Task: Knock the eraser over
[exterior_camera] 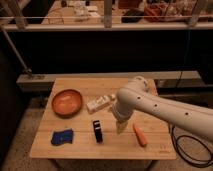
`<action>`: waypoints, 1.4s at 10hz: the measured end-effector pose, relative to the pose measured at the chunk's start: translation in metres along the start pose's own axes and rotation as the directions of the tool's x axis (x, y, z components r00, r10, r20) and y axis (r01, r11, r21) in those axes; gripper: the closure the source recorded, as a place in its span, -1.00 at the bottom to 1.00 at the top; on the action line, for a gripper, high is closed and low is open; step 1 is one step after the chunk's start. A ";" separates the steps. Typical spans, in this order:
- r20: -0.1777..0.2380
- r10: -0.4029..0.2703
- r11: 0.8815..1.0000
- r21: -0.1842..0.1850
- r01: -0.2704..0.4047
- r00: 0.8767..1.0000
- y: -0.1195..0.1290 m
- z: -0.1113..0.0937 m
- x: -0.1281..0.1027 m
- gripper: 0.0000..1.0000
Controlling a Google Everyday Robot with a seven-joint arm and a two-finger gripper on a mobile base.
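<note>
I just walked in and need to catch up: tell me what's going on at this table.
The robot arm reaches over the wooden table, its gripper hanging low between the black eraser and an orange carrot-like item, apart from the eraser. The eraser stands upright, not yet knocked over. An orange bowl, a white packet and a blue object lie nearby, untouched.
</note>
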 end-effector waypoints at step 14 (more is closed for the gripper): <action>0.048 -0.039 0.999 -0.018 0.039 0.998 -0.018 0.030 -0.035 0.96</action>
